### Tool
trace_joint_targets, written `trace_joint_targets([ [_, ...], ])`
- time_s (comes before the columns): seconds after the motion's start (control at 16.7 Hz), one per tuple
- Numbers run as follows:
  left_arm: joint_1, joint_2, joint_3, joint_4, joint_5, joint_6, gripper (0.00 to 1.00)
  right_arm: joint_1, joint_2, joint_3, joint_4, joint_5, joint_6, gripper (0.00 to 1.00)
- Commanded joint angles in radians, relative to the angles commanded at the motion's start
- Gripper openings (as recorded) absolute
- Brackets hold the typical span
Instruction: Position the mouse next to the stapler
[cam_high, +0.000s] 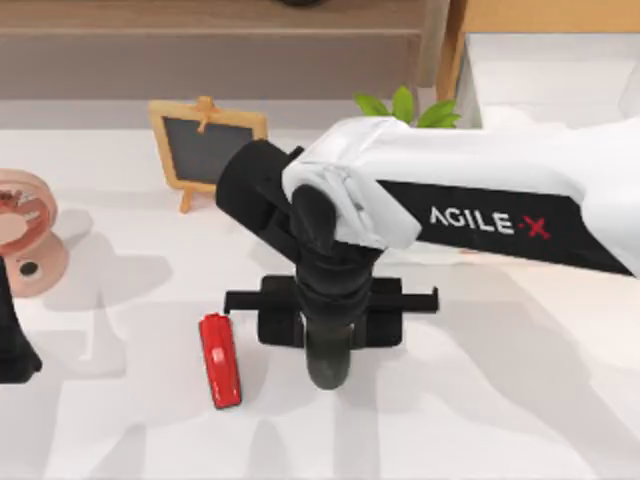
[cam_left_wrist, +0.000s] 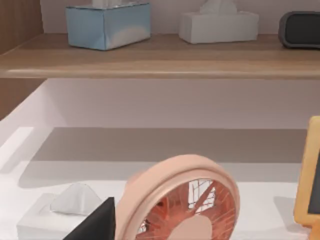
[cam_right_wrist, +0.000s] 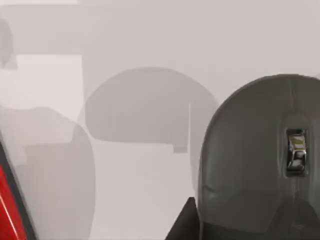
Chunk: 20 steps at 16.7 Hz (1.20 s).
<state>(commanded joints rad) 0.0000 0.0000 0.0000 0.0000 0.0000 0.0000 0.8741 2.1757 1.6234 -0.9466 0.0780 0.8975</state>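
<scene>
Mouse (cam_high: 328, 362), dark grey and rounded, sits under the right arm's tool (cam_high: 330, 335) near the middle of the white table (cam_high: 500, 400), its front end poking out below the black wrist in the top view. Whether the right tool is clenched on the mouse or released I cannot tell, since the arm covers the fingers from above. In the right wrist view the mouse (cam_right_wrist: 255, 160) appears close up with its small metallic scroll wheel (cam_right_wrist: 296, 150), a shadow of it falling on the table surface beside it, and a red edge of the stapler (cam_right_wrist: 10, 210) shows at the border. The stapler (cam_high: 220, 360), a glossy red bar, lies on the table just to the left of the mouse in the top view, near but apart from it, its long side running roughly parallel to the mouse. Behind them stand a small chalkboard easel (cam_high: 205, 148) with an orange frame and, at the table's left, a pink desk fan (cam_high: 28, 230). The left arm's tool (cam_high: 12, 340) is parked at the table's left edge; the left wrist view looks at the pink desk fan (cam_left_wrist: 185, 200), a white tissue box (cam_left_wrist: 60, 212) and a wooden shelf (cam_left_wrist: 160, 60) holding more boxes.
</scene>
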Motion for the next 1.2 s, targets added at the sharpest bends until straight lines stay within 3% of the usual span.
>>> trace_joint_targets([
  [0.06,0.000,0.000,0.000,0.000,0.000,0.000,1.00,0.000,0.000,0.000,0.000,0.000,0.000,0.00],
  [0.84,0.000,0.000,0.000,0.000,0.000,0.000,1.00,0.000,0.000,0.000,0.000,0.000,0.000,0.98],
  [1.2,0.000,0.000,0.000,0.000,0.000,0.000,1.00,0.000,0.000,0.000,0.000,0.000,0.000,1.00],
])
